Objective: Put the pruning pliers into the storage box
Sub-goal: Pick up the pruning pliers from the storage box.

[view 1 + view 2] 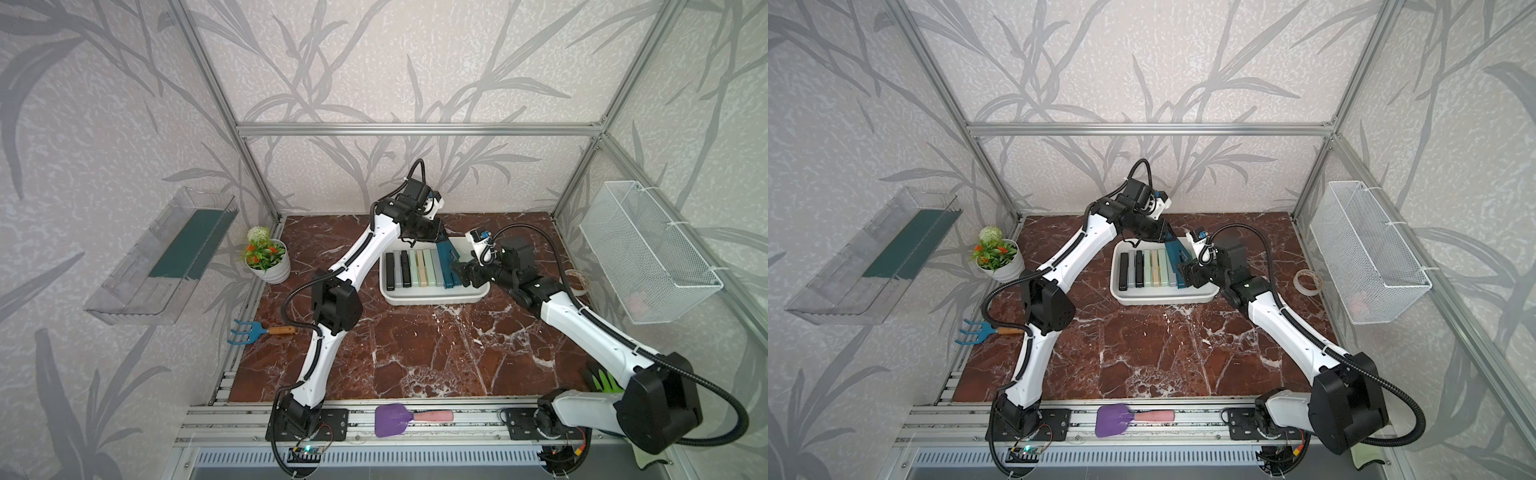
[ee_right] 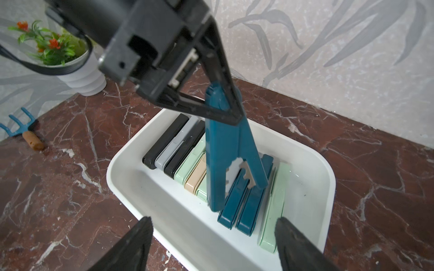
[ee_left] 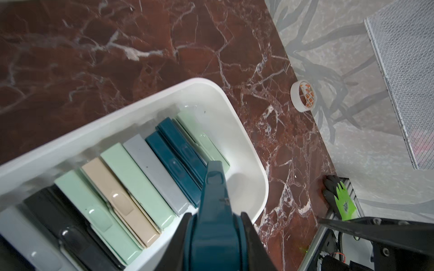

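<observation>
Dark teal pliers (image 3: pixel 211 211) are pinched in my left gripper (image 3: pixel 216 237), tip down among the pruning pliers (image 1: pixel 419 269) rowed in the storage box (image 1: pixel 432 298), far across the counter (image 1: pixel 415 353). The right wrist view alone shows their blade (image 2: pixel 237 169) bared; my right gripper (image 2: pixel 213 239) is spread, empty.

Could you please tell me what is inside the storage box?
Closed pruning pliers lie side by side: black, grey, pale green, beige, teal. The left gripper holds another teal pair tilted into the box, hiding part of the row.
</observation>
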`<state>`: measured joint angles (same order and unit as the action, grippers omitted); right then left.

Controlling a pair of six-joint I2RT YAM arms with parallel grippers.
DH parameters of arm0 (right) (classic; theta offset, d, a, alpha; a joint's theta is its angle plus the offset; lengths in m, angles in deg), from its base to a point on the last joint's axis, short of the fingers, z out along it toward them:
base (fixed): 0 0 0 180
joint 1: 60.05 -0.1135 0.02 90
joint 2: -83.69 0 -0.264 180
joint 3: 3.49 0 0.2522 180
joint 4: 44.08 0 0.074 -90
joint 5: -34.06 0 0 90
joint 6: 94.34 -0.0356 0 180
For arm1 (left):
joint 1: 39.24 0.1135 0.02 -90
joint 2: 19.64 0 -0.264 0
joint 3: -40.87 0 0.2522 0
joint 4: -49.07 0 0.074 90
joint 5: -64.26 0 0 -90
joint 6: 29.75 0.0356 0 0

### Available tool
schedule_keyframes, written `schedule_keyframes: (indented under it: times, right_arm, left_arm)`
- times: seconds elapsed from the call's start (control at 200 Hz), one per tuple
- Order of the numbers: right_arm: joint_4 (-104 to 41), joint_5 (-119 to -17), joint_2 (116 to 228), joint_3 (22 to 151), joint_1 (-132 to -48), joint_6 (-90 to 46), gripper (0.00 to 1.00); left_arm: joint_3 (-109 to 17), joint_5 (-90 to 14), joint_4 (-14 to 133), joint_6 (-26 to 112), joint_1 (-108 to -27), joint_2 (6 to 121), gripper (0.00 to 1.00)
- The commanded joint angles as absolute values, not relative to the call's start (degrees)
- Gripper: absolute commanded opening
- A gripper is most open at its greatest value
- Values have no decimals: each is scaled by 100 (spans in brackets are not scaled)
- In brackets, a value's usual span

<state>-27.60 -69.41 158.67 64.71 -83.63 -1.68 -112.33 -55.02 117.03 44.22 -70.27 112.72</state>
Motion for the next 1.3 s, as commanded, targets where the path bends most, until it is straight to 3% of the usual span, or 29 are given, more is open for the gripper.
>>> schedule_keyframes:
  times: [0.0, 0.465, 0.61, 1.015, 1.075, 1.154, 1.209, 1.294]
  right_arm:
    - [-3023, -6933, 16000, 6341, -8413, 163, 99]
    - [-4046, -7285, 16853, 6356, -8421, 524, 100]
    - [-4243, -7336, 16903, 6301, -8415, 527, 91]
    - [-4114, -7521, 16727, 6320, -8419, 421, 24]
    - [-4103, -7522, 16669, 6309, -8422, 354, 10]
    - [-4079, -7475, 16618, 6305, -8421, 260, 3]
    - [-4079, -7451, 16587, 6292, -8428, 204, 3]
    - [-3975, -7328, 16619, 6358, -8417, 100, 4]
  left_arm:
    - [-11496, -5892, 12039, 4364, -7045, 11062, 0]
    - [-11223, -6652, 12141, 4509, -7045, 10554, 0]
    - [-11037, -6806, 12170, 4616, -7045, 10454, 0]
    - [-11017, -6748, 12258, 4757, -7052, 10454, 0]
    - [-11008, -6706, 12226, 4750, -7054, 10472, 0]
    - [-10992, -6671, 12176, 4733, -7051, 10467, 8]
    - [-10978, -6645, 12131, 4703, -7050, 10473, 21]
    - [-10917, -6588, 12019, 4644, -7048, 10475, 51]
